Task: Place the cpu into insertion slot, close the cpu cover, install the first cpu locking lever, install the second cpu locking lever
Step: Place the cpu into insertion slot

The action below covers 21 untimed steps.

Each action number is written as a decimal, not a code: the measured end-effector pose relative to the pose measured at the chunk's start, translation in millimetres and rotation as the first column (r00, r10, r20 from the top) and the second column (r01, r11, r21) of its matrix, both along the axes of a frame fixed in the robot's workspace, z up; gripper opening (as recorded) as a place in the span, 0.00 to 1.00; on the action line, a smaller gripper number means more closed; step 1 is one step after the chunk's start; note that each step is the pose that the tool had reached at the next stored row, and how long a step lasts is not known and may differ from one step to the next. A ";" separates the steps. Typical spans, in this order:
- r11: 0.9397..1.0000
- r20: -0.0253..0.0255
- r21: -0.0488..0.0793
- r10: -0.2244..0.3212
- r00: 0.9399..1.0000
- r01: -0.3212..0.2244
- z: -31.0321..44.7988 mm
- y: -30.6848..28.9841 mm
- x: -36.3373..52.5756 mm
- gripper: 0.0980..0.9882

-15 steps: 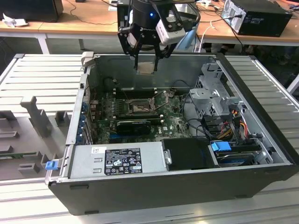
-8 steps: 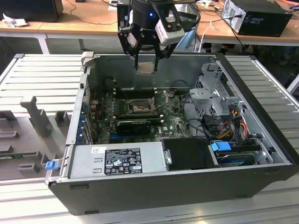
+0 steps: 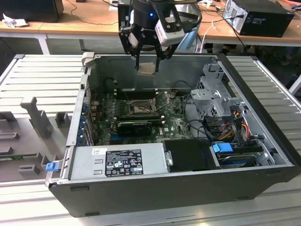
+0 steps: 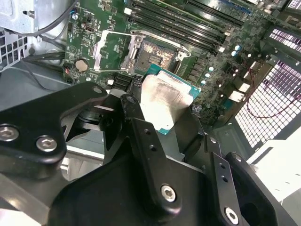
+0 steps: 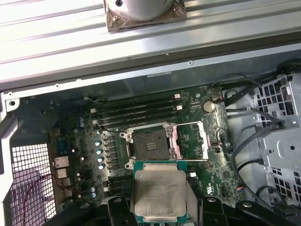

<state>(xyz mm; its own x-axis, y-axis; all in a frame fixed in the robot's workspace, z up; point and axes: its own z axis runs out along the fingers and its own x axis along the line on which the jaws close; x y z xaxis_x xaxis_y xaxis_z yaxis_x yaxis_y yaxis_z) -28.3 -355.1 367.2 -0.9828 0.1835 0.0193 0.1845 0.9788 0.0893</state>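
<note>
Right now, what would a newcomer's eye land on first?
The hand grips the cpu in the air above the open computer case. In the first wrist view the bare insertion slot sits on the green motherboard, with its cpu cover lying open beside it.

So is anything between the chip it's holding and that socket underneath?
Nothing: in the first wrist view the stretch from the cpu to the slot is bare air, and the cover stands open beside the slot.
</note>
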 end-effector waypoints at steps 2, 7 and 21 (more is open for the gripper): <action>1.000 0.000 0.000 -0.012 1.000 0.012 0.0 0.0 0.0 0.48; 0.999 0.000 0.000 -0.033 0.999 0.033 0.0 0.0 0.0 0.48; 0.994 0.000 0.000 -0.108 0.994 0.108 -0.1 0.0 0.0 0.48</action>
<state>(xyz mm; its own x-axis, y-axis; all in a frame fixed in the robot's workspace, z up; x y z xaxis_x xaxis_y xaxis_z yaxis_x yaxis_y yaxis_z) -28.3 -355.1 367.1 -0.9572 0.2888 0.0193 0.2893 0.9531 0.0893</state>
